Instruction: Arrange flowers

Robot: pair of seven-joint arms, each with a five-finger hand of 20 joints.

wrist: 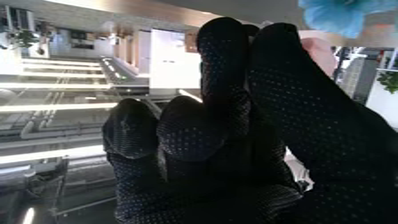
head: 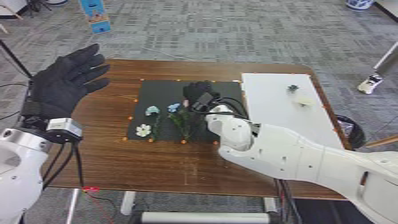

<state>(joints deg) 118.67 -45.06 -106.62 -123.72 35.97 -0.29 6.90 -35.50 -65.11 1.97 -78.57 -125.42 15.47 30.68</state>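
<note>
Seeing left mat and right panel lying side by side on table. On left mat, finding near flower at near-left corner, rear flower behind, middle flower right of that, stems running robot-side. On right panel, seeing far piece, nearer piece slightly right. Noting bin right of table.

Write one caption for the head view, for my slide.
Right hand at a black mat with flowers; left hand open.
</note>
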